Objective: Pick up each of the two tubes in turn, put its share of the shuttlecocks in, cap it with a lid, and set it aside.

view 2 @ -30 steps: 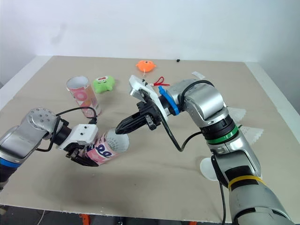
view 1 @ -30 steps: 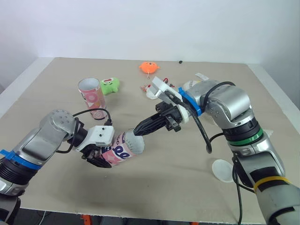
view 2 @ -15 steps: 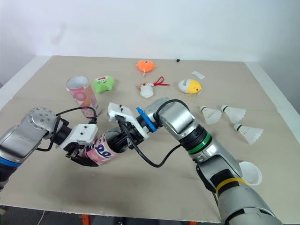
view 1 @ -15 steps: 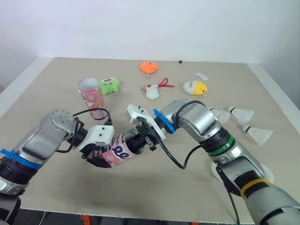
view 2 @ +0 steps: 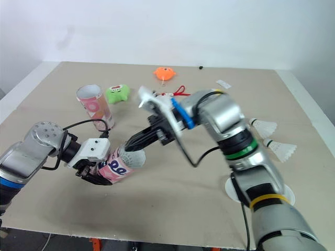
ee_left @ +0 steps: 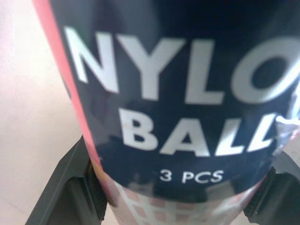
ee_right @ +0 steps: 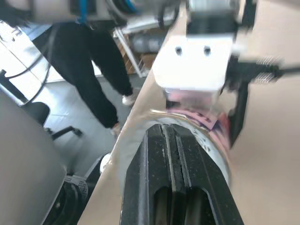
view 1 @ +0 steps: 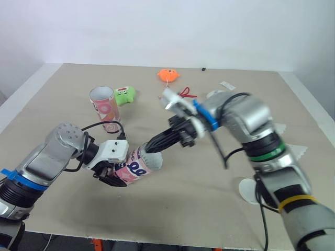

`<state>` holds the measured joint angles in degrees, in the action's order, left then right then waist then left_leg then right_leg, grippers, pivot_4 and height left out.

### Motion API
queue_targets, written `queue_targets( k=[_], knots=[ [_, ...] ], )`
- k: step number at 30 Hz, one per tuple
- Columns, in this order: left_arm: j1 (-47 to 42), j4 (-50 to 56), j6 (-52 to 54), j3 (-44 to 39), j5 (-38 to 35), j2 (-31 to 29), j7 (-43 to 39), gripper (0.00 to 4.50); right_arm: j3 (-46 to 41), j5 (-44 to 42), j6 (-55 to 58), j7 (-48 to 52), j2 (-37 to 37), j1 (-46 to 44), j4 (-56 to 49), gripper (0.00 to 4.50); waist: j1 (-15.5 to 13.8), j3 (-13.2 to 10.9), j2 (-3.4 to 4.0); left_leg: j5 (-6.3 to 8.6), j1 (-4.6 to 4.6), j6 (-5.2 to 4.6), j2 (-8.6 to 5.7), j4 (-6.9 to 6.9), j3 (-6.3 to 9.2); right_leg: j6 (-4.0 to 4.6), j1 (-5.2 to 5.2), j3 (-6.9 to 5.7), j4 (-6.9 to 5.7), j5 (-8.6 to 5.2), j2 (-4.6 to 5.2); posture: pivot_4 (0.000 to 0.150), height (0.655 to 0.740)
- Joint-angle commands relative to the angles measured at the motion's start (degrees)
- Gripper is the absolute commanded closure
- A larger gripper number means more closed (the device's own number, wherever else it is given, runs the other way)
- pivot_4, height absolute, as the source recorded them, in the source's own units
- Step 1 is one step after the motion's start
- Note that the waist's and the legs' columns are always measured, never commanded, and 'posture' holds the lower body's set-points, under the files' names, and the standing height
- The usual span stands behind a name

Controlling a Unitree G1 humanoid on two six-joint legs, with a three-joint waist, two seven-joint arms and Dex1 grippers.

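A pink tube (view 1: 137, 167) with a dark "NYLON BALL 3 PCS" label (ee_left: 187, 93) lies tilted in my left gripper (view 1: 118, 175), which is shut on it; its black fingers (ee_left: 70, 187) press both sides. White feathers of a shuttlecock (view 2: 136, 157) show in the tube's mouth. My right gripper (view 1: 153, 147) is shut, empty, its tips just above that mouth. In the right wrist view the shut right gripper (ee_right: 172, 138) points at the tube's rim (ee_right: 206, 136). A second pink tube (view 1: 104, 107) stands upright at the back left. Three loose shuttlecocks (view 2: 263, 126) (view 2: 281, 149) lie at the right.
A white lid (view 1: 250, 189) lies near the front right, partly behind my right forearm. A green toy (view 1: 124, 94) sits beside the standing tube, an orange toy (view 1: 168, 75) farther back, and a red-stringed trinket (view 1: 186, 94) behind my right wrist.
Half a second ago my right gripper was pushed deep into the tube's mouth; it has drawn back out and up. The left gripper and its tube have hardly moved.
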<state>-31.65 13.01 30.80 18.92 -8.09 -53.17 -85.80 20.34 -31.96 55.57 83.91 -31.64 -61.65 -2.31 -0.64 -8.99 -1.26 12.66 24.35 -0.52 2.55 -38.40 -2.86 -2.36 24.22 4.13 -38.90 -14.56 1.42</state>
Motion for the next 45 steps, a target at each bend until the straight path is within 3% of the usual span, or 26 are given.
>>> queue_targets(
  k=[1, 11, 18, 24, 30, 33, 39, 45],
  knots=[
    [0.5, 0.1, -1.3, -0.2, 0.3, 1.1, 2.5, 1.43, -4.1, -3.3, -0.1, 1.5, -4.2, 1.5, -7.0, 4.38, 0.0, 0.0, 0.00, 0.00, 0.01, 0.00, -0.01, 0.00, -0.05, -0.01, 0.00, 0.03, 0.01, 0.00, 0.03, 0.150, 0.7323],
    [0.2, 0.5, -5.5, -2.9, -3.1, 5.8, 4.7, 1.43, -20.2, -8.0, -0.1, -10.8, -11.0, 11.8, -16.6, 4.38, 0.1, -0.1, -0.12, 0.01, 0.20, 0.00, 0.00, 0.01, -0.05, -0.24, 0.12, -0.01, 0.17, -0.06, -0.04, 0.150, 0.7323],
    [0.9, -3.0, -10.7, -5.4, -10.1, 17.4, 8.4, 1.43, -33.4, -13.0, 1.9, -21.2, -14.0, 23.1, -25.5, 4.38, 0.2, -0.1, -0.19, 0.09, 0.70, -0.10, 0.00, 0.04, 0.17, -0.19, 0.48, -0.09, 0.27, 0.18, -0.14, 0.150, 0.7323],
    [-0.9, -17.8, -23.0, -5.6, -9.2, 30.9, 13.5, 1.43, -41.8, -13.7, 2.8, -27.5, -19.1, 36.1, -30.3, 4.38, 0.1, -0.1, -0.20, 0.10, 0.73, -0.14, -0.09, 0.01, 0.37, -0.26, 0.28, -0.21, 0.54, 0.30, -0.14, 0.150, 0.7323],
    [-3.6, -28.5, -29.7, -5.3, -8.4, 38.4, 15.4, 1.43, -45.7, -15.1, 2.3, -31.2, -21.3, 41.9, -32.0, 4.38, 0.5, -0.1, -0.20, 0.07, 0.69, -0.15, -0.08, -0.04, 0.43, -0.38, 0.11, -0.20, 0.76, 0.56, -0.19, 0.150, 0.7323],
    [-3.4, -29.4, -28.6, -4.2, -9.0, 39.6, 13.8, 1.43, -47.2, -15.7, 1.9, -32.1, -22.0, 44.1, -32.5, 4.38, 0.6, -0.1, -0.20, 0.06, 0.68, -0.15, -0.07, -0.04, 0.43, -0.41, 0.10, -0.18, 0.77, 0.58, -0.22, 0.150, 0.7323],
    [-0.7, -24.5, -21.2, -2.3, -10.1, 36.3, 10.3, 1.43, -51.1, -18.4, 2.3, -33.7, -22.7, 49.0, -34.1, 4.38, 0.6, -0.1, -0.19, 0.06, 0.70, -0.16, -0.04, 0.00, 0.50, -0.34, 0.11, -0.20, 0.77, 0.54, -0.26, 0.150, 0.7323],
    [3.4, -22.7, -23.4, -1.8, -8.3, 34.0, 10.2, 1.43, -55.7, -16.4, 0.6, -32.5, -23.2, 59.8, -35.1, 4.38, 0.4, -0.1, -0.19, 0.06, 0.69, -0.15, -0.03, -0.02, 0.57, -0.33, 0.04, -0.28, 0.79, 0.53, -0.25, 0.150, 0.7323]
  ],
)
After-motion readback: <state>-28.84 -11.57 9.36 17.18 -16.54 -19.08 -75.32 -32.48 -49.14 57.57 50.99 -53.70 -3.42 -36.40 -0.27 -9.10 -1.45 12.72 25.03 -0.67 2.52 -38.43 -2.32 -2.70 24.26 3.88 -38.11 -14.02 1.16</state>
